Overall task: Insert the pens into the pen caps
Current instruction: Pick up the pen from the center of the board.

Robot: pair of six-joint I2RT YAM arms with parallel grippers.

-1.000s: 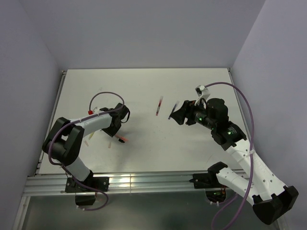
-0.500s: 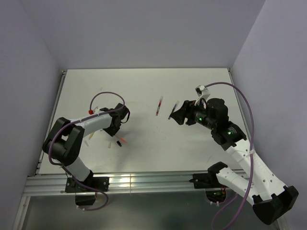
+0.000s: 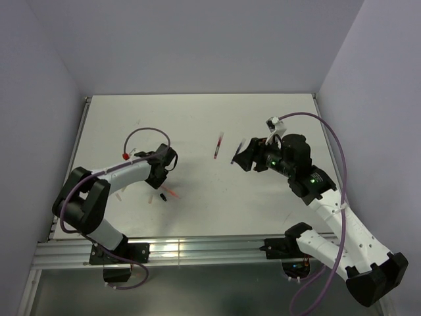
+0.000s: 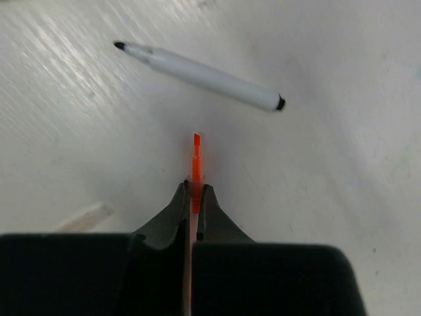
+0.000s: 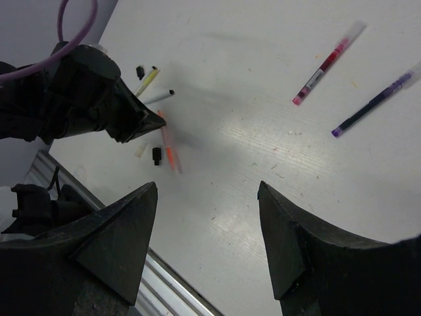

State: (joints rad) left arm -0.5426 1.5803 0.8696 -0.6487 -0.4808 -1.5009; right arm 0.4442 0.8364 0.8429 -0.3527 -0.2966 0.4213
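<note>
My left gripper (image 4: 195, 191) is shut on the orange pen (image 4: 196, 150), whose tip pokes out past the fingertips just above the table. From above, the left gripper (image 3: 160, 179) sits at the table's near left with the orange pen (image 3: 168, 191) slanting out from it. A white pen with a black tip (image 4: 197, 76) lies beyond, and a clear pen cap (image 4: 85, 217) lies to the left. A black pen cap (image 5: 156, 155) rests beside the orange pen. My right gripper (image 5: 208, 187) hovers open and empty near a red pen (image 3: 218, 145) and a dark purple pen (image 3: 237, 153).
A yellow pen (image 5: 148, 80) and another black cap (image 5: 140, 71) lie behind the left gripper. The table's metal front rail (image 3: 197, 250) runs along the near edge. Purple cables loop over both arms.
The left gripper has shut on the orange pen, and the pen has swung to a slant. The left arm's elbow has dropped a little. The right arm has held still.
</note>
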